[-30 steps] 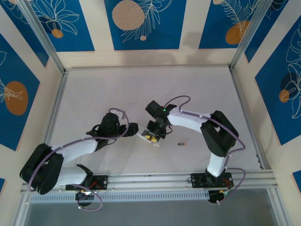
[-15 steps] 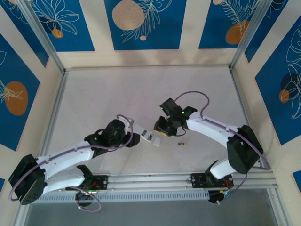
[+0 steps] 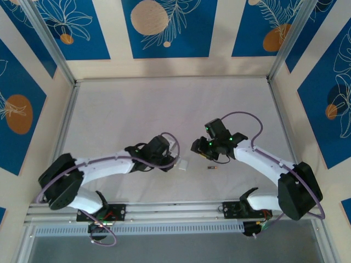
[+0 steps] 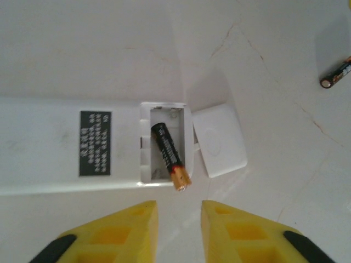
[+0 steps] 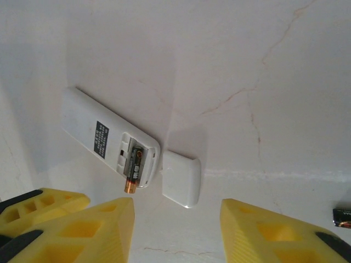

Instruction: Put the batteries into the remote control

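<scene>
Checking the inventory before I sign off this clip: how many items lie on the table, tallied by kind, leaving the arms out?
Remote: 1, its battery bay open
Batteries: 2, the bay battery lying crooked with its gold end past the edge, the loose battery lying apart
Battery cover: 1, off, beside the remote
Total: 4
</scene>
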`<state>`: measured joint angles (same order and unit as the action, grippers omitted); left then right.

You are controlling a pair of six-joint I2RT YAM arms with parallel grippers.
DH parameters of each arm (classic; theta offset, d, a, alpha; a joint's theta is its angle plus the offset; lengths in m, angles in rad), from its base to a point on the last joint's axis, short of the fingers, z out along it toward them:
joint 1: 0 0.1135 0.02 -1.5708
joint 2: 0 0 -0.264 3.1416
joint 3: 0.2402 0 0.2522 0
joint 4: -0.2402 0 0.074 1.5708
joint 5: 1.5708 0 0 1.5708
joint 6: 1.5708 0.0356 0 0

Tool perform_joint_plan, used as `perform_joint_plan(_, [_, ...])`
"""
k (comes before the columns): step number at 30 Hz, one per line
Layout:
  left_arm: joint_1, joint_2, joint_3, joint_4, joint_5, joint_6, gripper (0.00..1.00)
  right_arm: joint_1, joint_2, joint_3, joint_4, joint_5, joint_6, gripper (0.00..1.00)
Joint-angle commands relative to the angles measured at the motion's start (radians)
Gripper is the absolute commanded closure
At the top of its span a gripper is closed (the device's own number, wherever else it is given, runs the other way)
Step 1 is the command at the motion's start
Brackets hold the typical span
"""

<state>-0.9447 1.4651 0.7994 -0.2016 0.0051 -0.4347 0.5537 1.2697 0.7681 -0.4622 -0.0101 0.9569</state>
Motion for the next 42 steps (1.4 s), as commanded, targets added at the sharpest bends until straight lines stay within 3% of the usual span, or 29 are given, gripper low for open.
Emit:
perform_joint_plan(1, [-0.015, 0.058, 0.067, -0.053, -0.017, 0.017, 0.76, -0.019, -0.013, -0.017, 0.03, -0.042, -0.025, 0.53])
perform_joint_plan(18, [-0.026, 0.236, 0.206, -0.146, -0.036, 0.03, 0.79, -0.03, -0.041, -0.053, 0.046, -0.06, -0.03, 0.53])
perform_joint_plan(26, [-0.026, 0.257, 0.217, -0.157, -0.031, 0.034, 0.76, -0.027, -0.048, -0.052, 0.041, -0.058, -0.028, 0.53])
perform_joint_plan(32, [-0.026, 0.254, 0.219, -0.159, -0.032, 0.038, 0.84, -0.025, -0.047, -0.057, 0.046, -0.056, -0.023, 0.53])
perform_joint_plan(42, [-0.026, 0.237, 0.225, -0.17, -0.027, 0.039, 0.84, -0.018, -0.042, -0.064, 0.054, -0.053, -0.015, 0.53])
